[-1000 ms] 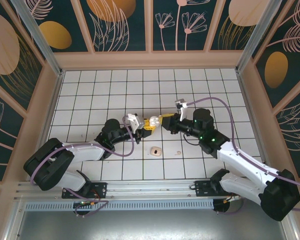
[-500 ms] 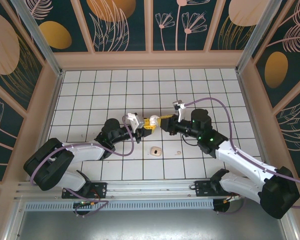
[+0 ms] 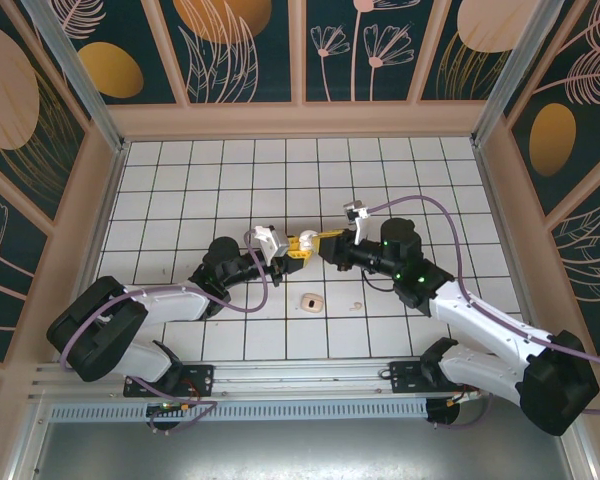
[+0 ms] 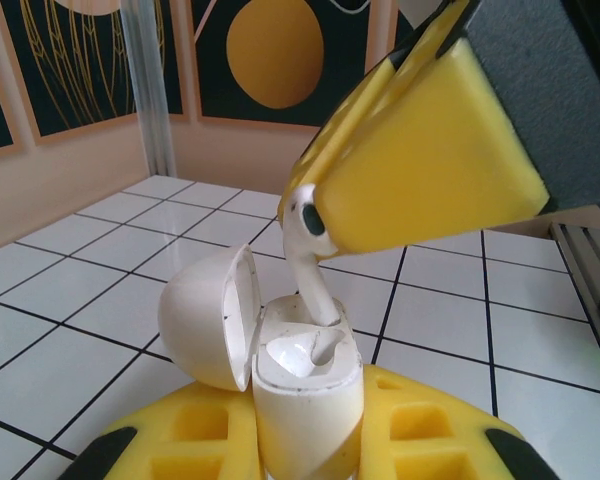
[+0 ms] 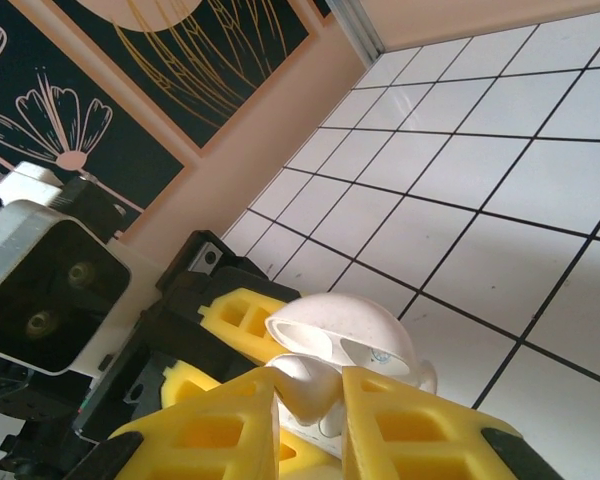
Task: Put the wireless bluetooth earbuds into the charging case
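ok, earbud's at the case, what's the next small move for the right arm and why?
Probably open the right gripper to let the earbud drop into the socket. The earbud has its stem tip in the socket of the case, but its head sits above the rim. The left gripper clamps the case upright, lid open.

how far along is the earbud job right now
Done: the charging case sits lid open in the left gripper. In hand: the right gripper holds one earbud, stem tip in a socket, not seated. Left: seat it, then the second; a pale piece on the tiles may be it.
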`<state>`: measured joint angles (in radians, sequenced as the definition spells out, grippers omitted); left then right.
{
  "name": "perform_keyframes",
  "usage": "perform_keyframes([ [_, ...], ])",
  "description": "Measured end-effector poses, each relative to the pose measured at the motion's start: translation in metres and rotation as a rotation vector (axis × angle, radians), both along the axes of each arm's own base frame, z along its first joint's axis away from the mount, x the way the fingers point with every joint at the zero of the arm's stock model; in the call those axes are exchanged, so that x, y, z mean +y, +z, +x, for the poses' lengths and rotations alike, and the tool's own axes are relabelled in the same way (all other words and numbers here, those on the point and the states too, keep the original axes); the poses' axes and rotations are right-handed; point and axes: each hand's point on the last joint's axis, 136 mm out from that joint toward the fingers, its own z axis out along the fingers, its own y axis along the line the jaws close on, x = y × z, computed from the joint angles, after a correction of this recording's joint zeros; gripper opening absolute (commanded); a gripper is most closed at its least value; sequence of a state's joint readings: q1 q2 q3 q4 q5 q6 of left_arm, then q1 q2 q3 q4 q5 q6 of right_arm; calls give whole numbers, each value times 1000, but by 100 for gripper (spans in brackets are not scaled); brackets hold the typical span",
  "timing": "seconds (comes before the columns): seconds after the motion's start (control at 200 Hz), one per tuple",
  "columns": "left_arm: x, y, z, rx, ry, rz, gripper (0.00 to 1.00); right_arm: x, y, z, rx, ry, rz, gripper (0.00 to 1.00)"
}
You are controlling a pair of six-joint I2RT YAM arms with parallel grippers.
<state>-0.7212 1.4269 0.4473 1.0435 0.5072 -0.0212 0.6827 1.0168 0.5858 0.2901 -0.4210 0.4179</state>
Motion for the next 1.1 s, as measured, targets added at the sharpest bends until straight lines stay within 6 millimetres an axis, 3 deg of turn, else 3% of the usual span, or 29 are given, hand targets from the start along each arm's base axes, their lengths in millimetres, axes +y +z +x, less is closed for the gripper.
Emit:
perform_keyframes([
  [0.395,1,7,0,-14,7,-12,12,3,2,-4,-11,22,13,22],
  [1.096,2,8,0,-13,14,-11,13,3,0,-5,-23,34,4,38],
])
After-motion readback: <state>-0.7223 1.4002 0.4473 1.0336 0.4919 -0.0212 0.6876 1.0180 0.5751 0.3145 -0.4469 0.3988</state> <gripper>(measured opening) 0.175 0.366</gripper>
